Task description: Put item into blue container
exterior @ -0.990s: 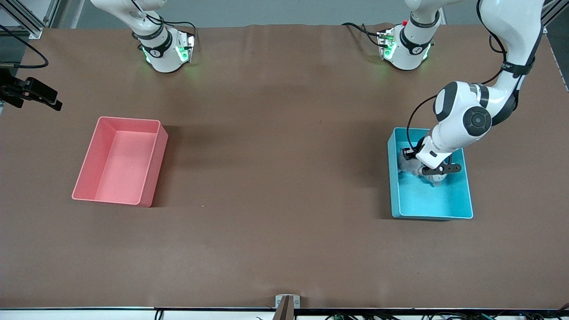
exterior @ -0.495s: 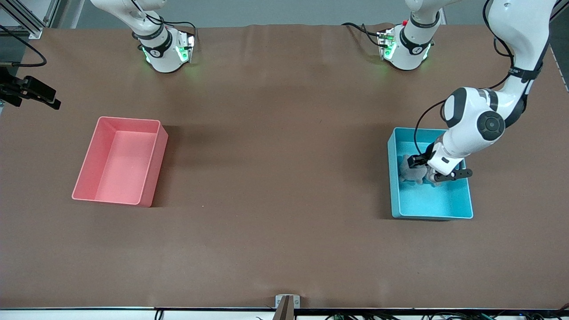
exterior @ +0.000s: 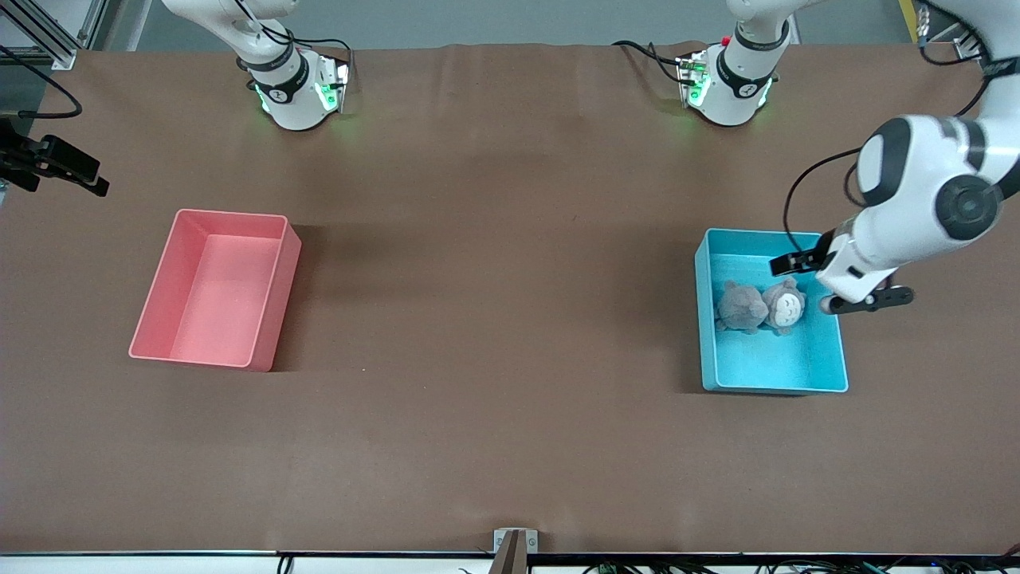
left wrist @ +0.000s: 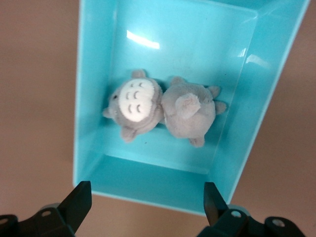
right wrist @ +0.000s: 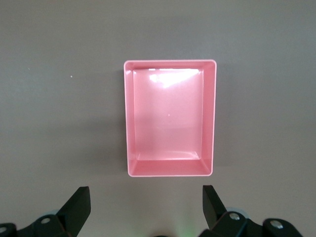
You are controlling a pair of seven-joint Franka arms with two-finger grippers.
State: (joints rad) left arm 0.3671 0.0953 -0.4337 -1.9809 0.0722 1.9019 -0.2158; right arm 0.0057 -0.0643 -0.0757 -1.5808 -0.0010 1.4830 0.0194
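The blue container [exterior: 704,335] stands toward the left arm's end of the table. Two small plush toys lie side by side on its floor, touching: an all-grey one [exterior: 739,307] and one with a white face [exterior: 785,309]. In the left wrist view the white-faced plush [left wrist: 136,106] and the grey plush [left wrist: 190,113] lie inside the blue container [left wrist: 91,89]. My left gripper [exterior: 833,281] hangs open and empty above the container's rim, and it also shows in its own wrist view [left wrist: 147,202]. My right gripper [right wrist: 145,202] is open and empty, high over the table beside the pink bin [right wrist: 170,116].
The pink bin [exterior: 275,307] stands empty toward the right arm's end of the table. Both arm bases [exterior: 299,88] [exterior: 729,84] sit along the table's edge farthest from the front camera. Brown tabletop [exterior: 494,303] stretches between the two bins.
My left gripper opened and let go of a plush inside the blue container. It then rose and drew away toward the left arm's end. The right arm waits.
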